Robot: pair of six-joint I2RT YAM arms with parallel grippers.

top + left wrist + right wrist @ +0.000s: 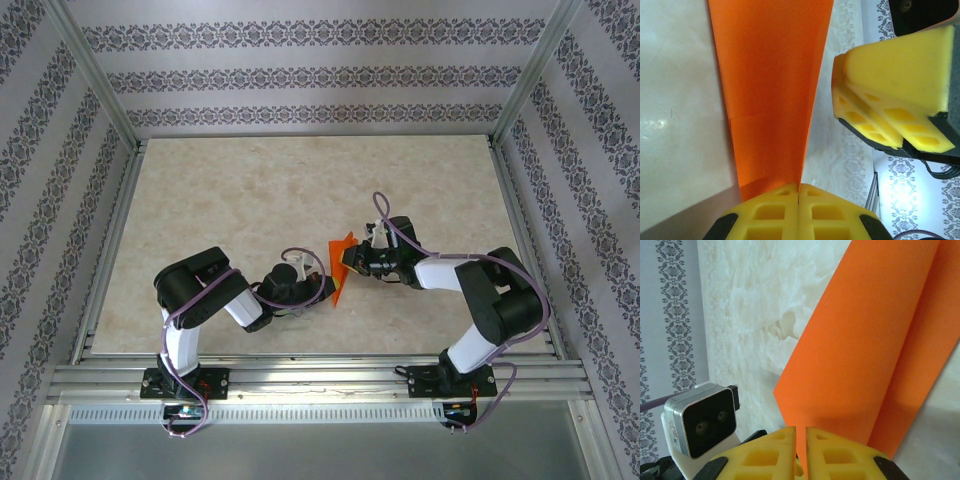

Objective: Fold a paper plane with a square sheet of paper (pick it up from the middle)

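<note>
The paper plane (341, 268) is bright orange paper folded into a slim, tapering shape, held up off the table between both grippers. My left gripper (318, 291) is shut on its lower end. In the left wrist view the yellow jaws (799, 192) meet on the paper's edge and the orange paper (770, 90) widens away from them. My right gripper (353, 262) is shut on the upper part. In the right wrist view the folded paper (865, 340) runs down into the narrow gap of that gripper (801, 435). The right gripper's yellow fingers (890, 85) show close by in the left wrist view.
The beige marbled table (250, 200) lies under both arms, framed by aluminium rails (320, 375) at the near edge and patterned walls around. The left wrist camera housing (700, 422) sits close to the right gripper's fingers.
</note>
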